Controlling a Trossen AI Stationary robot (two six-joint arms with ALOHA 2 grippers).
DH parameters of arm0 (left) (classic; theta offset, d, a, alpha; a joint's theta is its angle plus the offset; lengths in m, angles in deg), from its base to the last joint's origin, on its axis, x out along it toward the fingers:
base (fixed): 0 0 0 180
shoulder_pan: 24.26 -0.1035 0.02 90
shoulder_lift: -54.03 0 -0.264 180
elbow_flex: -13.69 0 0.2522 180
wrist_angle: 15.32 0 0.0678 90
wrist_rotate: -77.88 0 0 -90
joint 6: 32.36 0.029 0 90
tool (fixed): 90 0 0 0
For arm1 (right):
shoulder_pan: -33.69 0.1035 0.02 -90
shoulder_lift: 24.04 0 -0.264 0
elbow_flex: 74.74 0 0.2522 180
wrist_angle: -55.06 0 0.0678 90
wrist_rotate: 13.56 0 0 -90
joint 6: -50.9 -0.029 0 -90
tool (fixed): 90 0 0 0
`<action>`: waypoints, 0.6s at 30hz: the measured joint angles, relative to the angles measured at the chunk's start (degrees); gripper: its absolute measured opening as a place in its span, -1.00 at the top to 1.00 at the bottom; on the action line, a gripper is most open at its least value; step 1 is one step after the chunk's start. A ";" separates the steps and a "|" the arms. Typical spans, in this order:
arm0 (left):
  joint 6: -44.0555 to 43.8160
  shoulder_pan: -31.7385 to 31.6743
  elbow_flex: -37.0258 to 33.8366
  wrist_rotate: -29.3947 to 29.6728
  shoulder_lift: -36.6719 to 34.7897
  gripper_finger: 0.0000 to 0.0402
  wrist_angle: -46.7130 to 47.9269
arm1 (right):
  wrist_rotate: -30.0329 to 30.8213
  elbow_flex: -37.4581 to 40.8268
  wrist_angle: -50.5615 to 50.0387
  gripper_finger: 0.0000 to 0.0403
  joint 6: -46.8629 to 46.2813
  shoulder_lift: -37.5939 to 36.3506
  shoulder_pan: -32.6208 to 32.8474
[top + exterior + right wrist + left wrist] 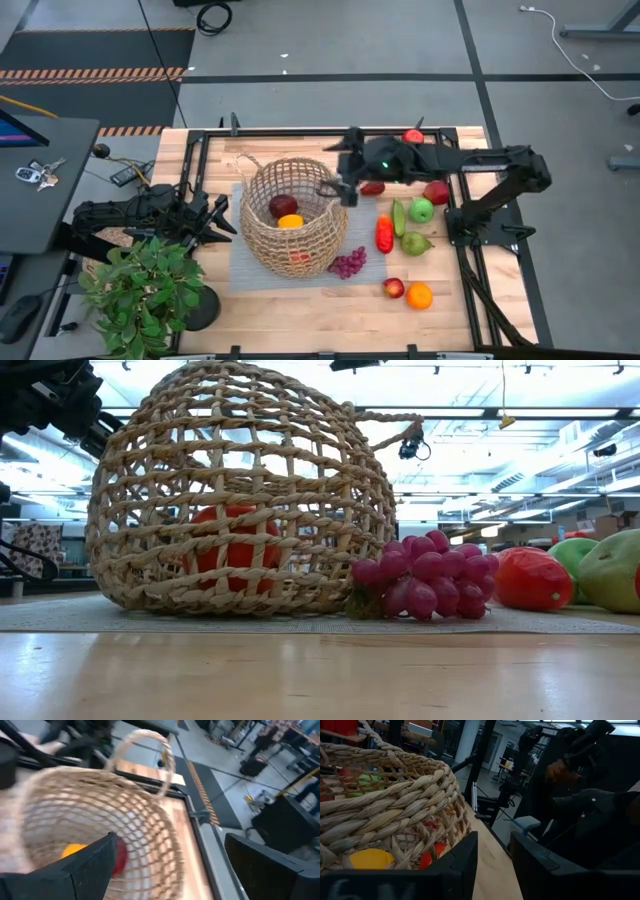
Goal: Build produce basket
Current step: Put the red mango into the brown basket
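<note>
High view, stock at this moment: basket on a grey mat, holding a dark red fruit and an orange; the low view shows a further red piece through the weave. Right gripper sits over the basket's rim, jaws spread wide and empty, the basket mouth directly below and ahead of them. Left gripper waits just outside the basket's opposite wall, fingers narrowly parted, nothing between them. Loaded, by my count: about three pieces. Outstanding, all outside the basket: grapes touching the basket's foot, red chili, green pears, green apple, red apples, small red fruit, second orange. Task judged under halfway. Clearance: loop handle stands near the right jaws; potted plant crowds the left arm; bare board lies between the loose produce and the table frame.
</note>
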 joint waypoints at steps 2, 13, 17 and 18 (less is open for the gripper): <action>0.00 0.01 0.00 0.00 0.00 0.40 0.00 | 1.07 4.61 3.07 -0.85 -1.39 -2.98 2.34; -0.02 0.00 0.00 0.00 0.00 0.40 0.00 | 8.97 27.19 15.99 -0.85 -8.45 -16.02 17.03; -0.02 -0.02 0.00 0.00 0.00 0.40 0.00 | 16.18 29.78 16.14 -0.85 -11.97 -16.43 23.32; 0.01 0.01 0.00 0.00 0.00 0.40 0.00 | 18.12 30.09 16.16 -0.85 -12.96 -16.17 24.69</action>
